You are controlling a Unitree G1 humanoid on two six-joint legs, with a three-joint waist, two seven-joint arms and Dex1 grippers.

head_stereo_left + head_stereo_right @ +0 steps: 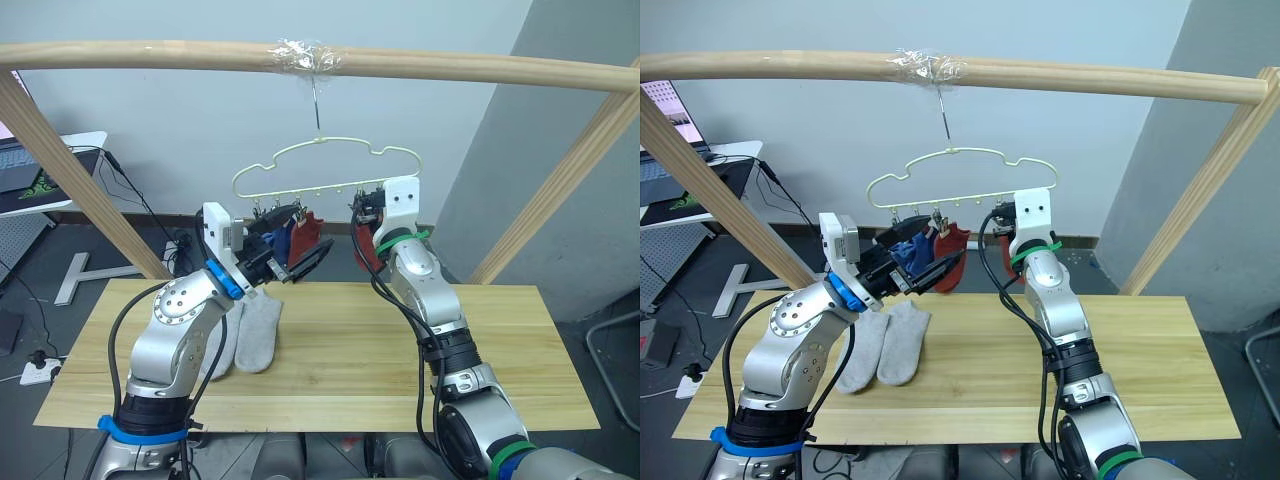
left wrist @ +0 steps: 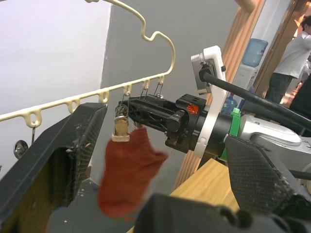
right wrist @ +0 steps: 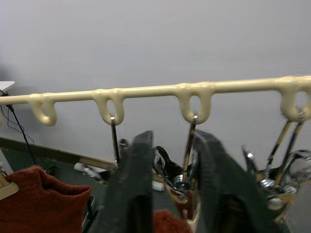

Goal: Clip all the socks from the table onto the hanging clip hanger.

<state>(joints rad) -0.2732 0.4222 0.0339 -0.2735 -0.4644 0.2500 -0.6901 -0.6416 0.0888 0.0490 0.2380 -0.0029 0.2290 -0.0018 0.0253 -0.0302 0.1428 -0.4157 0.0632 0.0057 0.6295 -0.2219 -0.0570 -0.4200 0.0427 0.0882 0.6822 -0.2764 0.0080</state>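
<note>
The pale-gold clip hanger (image 1: 318, 141) hangs from the taped pole above the table (image 1: 400, 350). A blue sock (image 1: 908, 252) and a rust red sock (image 1: 308, 232) hang from its clips. My left gripper (image 1: 300, 240) is open, its wide-spread fingers (image 2: 53, 165) in front of that red sock (image 2: 129, 170). My right gripper (image 3: 172, 138) is shut on a metal clip (image 3: 188, 145), with a second red sock (image 1: 364, 252) just below it. Two light grey socks (image 1: 903, 345) lie side by side on the table's left part.
A thick wooden pole frame (image 1: 450, 65) spans the top, and its slanted legs (image 1: 90, 190) come down at both back corners of the table. A white desk with a laptop (image 1: 25, 170) stands at the far left. A person (image 2: 296, 48) stands in the background.
</note>
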